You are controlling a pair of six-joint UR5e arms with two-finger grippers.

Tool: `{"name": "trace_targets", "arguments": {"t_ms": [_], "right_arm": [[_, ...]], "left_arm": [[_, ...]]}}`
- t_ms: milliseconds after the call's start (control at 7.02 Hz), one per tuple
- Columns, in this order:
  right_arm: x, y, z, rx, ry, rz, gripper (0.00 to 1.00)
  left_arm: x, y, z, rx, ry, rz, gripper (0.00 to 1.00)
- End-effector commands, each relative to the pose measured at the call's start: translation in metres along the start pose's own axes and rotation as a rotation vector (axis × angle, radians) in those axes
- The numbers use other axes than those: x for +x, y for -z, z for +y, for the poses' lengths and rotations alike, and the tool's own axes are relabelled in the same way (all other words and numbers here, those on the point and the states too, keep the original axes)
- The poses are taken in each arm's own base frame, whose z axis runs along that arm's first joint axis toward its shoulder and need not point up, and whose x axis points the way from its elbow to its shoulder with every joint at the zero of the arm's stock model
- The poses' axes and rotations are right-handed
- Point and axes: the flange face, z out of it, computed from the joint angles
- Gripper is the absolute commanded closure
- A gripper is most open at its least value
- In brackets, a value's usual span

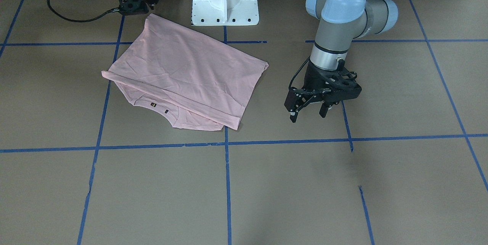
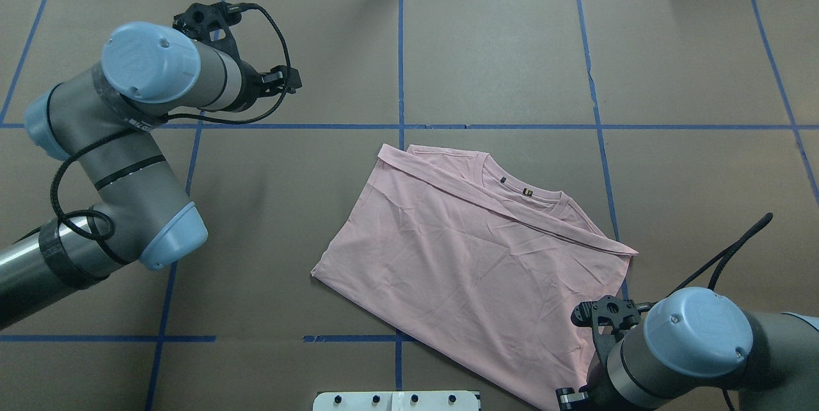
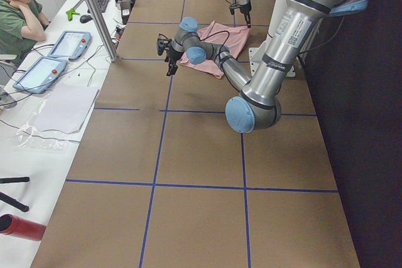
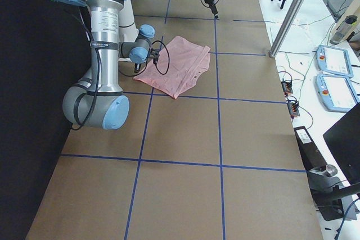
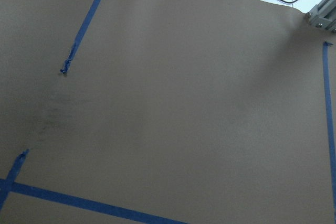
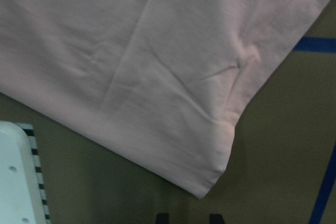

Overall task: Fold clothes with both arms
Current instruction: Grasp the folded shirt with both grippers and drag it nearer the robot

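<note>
Across the brown counter (image 1: 267, 191), taped into blue squares, neither arm holds the cloth.

- Left arm (image 1: 343, 16): at 10 o'clock in the overhead view, well apart from the shirt. Left jaws released and empty, hanging over bare counter.
- Right arm (image 2: 697, 334): at 5 o'clock overhead, wrist above the shirt's near corner. Right jaws look released; their tips show apart, with nothing between them.
- White pedestal (image 1: 225, 4): at 6 o'clock overhead, near that same corner.
- Pink T-shirt (image 2: 473, 257): flat on the counter, centre towards 5 o'clock, plain side up and part-folded. A doubled edge crosses just short of the collar (image 2: 531, 196), which points to 1 o'clock.

Risks, as I judge them:
- Right jaws could pinch only the top layer at the folded-edge corner (image 6: 205, 190), so a lift would peel the fold open.
- With the left arm so far off, a one-sided pull would likely drag and skew the shirt.
- A low sweep near the pedestal could snag.

Views compared:
- Right wrist view shows the corner just ahead of the jaw tips; overhead, the wrist joint hides them.
- Front-facing view shows the left jaws parted; the left wrist view gives counter, tape, cables and a metal bracket.
- Overhead and front-facing views both show the neck tag (image 2: 527, 192).
</note>
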Motion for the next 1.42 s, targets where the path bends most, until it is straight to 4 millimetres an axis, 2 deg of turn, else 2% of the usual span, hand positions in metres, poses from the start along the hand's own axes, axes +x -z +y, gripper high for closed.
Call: {"name": "trace_targets", "arguments": {"t_ms": [0, 142, 285, 427, 570, 712, 1140, 1282], "right_arm": [[-0.017, 0.063, -0.051, 0.141, -0.057, -0.115, 0.0], [-0.024, 0.093, -0.075, 0.208, -0.079, -0.161, 0.0], [-0.022, 0.112, -0.092, 0.265, -0.101, -0.18, 0.0], [-0.015, 0.127, -0.104, 0.313, -0.123, -0.187, 0.0], [-0.018, 0.134, -0.108, 0.331, -0.123, -0.198, 0.0], [-0.02, 0.135, -0.108, 0.332, -0.122, -0.202, 0.0], [-0.018, 0.138, -0.109, 0.337, -0.124, -0.204, 0.0], [-0.018, 0.139, -0.109, 0.339, -0.125, -0.205, 0.0]], "left_arm": [[0.019, 0.022, 0.068, -0.178, 0.062, -0.021, 0.0], [0.032, 0.016, 0.125, -0.248, 0.165, -0.055, 0.0], [0.039, 0.007, 0.181, -0.313, 0.248, -0.098, 0.0], [0.045, -0.006, 0.218, -0.302, 0.29, -0.132, 0.01], [0.041, -0.031, 0.227, -0.271, 0.312, -0.177, 0.01], [0.038, -0.037, 0.231, -0.269, 0.32, -0.193, 0.03], [0.036, -0.035, 0.235, -0.277, 0.318, -0.194, 0.1], [0.036, -0.035, 0.235, -0.277, 0.318, -0.195, 0.22]]}}
